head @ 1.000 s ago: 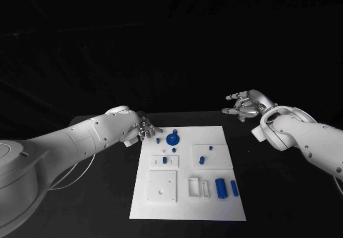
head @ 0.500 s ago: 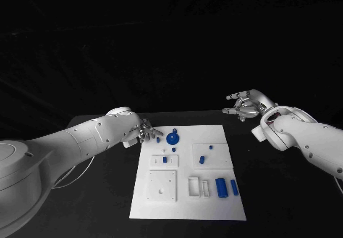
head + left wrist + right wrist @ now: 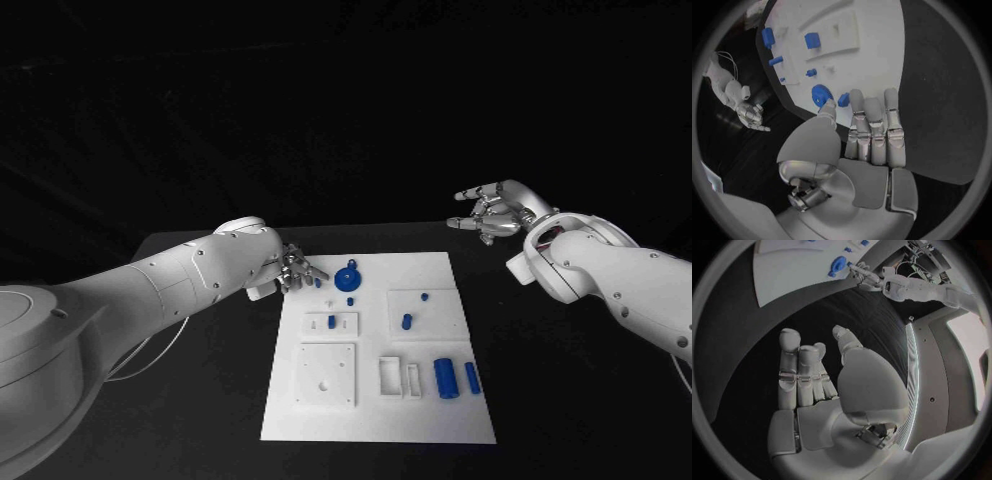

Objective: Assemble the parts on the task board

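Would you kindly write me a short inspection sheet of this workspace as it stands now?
Surface: black table, bare around the board.
Job's things: white task board in the middle; blue round part at its far end; two blue cylinders near its near right.
Clutter: nothing seen.
Hands: left hand by the board's far left corner, fingers near the round part, holding nothing; right hand raised off to the right, holding nothing.
Cables: thin wire under the left arm.
Surroundings: dark.

The head camera looks down on the task board (image 3: 378, 345); each wrist camera sits close behind its own palm, both seeing that board's far end.
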Controlling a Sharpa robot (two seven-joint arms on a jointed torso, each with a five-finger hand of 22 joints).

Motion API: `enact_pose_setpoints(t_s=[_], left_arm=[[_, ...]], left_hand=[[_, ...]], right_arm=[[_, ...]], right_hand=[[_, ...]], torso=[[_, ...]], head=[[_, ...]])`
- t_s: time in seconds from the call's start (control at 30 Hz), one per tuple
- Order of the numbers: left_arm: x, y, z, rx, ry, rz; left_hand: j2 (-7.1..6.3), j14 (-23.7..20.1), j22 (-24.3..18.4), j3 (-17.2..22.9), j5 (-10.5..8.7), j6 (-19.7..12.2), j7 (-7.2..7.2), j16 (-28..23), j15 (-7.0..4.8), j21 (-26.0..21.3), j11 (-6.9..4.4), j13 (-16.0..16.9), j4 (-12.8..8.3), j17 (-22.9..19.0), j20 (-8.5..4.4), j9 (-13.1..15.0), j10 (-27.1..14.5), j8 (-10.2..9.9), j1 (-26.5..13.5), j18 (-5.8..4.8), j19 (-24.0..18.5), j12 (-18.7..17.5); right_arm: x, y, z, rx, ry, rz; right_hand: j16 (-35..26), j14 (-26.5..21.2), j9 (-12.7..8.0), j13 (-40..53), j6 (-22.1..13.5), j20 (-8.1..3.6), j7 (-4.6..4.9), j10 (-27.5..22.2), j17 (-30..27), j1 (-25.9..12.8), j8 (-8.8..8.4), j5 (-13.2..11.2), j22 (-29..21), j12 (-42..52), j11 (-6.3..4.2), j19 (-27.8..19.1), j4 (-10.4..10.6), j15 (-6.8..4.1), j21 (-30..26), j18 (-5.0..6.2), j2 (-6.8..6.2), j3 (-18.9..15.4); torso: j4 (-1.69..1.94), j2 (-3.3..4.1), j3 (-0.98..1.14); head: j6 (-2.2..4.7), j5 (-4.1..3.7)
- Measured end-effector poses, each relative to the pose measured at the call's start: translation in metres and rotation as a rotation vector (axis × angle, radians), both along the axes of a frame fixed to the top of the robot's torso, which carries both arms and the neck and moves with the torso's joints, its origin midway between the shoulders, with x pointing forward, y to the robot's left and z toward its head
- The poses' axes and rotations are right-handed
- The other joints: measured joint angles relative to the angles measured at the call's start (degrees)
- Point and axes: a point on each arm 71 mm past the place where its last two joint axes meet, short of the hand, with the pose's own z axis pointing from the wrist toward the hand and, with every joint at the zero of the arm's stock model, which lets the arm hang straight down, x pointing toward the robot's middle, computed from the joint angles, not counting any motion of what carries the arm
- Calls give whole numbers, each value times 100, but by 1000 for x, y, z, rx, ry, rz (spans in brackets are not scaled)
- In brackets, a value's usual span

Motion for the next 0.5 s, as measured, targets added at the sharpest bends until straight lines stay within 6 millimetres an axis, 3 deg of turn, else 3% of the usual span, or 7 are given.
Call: enact_pose_setpoints(t_s=[0.13, 0.27, 0.4, 0.5], left_arm=[[0, 0, -1, -6, 8, -1], [-1, -1, -1, -12, 13, 0], [-1, 0, -1, -17, 17, 3], [-1, 0, -1, -21, 19, 4]], left_hand=[[14, 0, 0, -17, 0, 0, 0, 0, 0, 0, 0, 0, -17, 0, 0, -65, 0, 0, 14, -1, 0, 0], [117, -4, -1, -75, 0, 0, 0, 22, 4, 0, 20, -1, -101, -5, 0, -181, -20, 0, 63, 0, 0, 28], [303, -20, -1, -136, 0, -26, 27, 23, 20, 0, 20, -1, -231, -5, 0, -251, -20, 0, 143, 0, 0, 28], [386, -20, -1, -196, 0, -82, 62, 22, 20, 0, 20, -1, -291, -17, 0, -522, -20, -16, 150, -1, 0, 28]], right_arm=[[0, 0, 0, 0, 0, -1], [0, 0, 0, 0, 1, -1], [1, 0, 0, 0, 1, -1], [1, 1, -1, 0, 1, -1]], right_hand=[[0, 0, 0, 0, 0, 0, 0, 0, 0, 0, 0, 0, 0, 0, 0, 0, 0, 0, 0, 0, 0, 0], [0, 0, 0, 0, 0, 0, 0, 0, 0, 0, 0, 0, 4, 0, 0, 0, 0, 0, 1, 0, 0, 0], [0, 0, 0, 0, 0, 0, 0, 0, 0, 0, 0, 0, 5, 0, 0, 0, 0, 0, 1, 0, 0, 0], [0, 0, 0, 0, 0, 0, 0, 0, 0, 0, 0, 0, 5, 0, 1, 0, 0, 0, 1, 0, 0, 0]], torso=[[1, 1, 0], [8, 1, -2], [12, 1, -3], [14, 2, -5]], head=[[-3, 3], [-6, 4], [-9, 4], [-13, 1]])
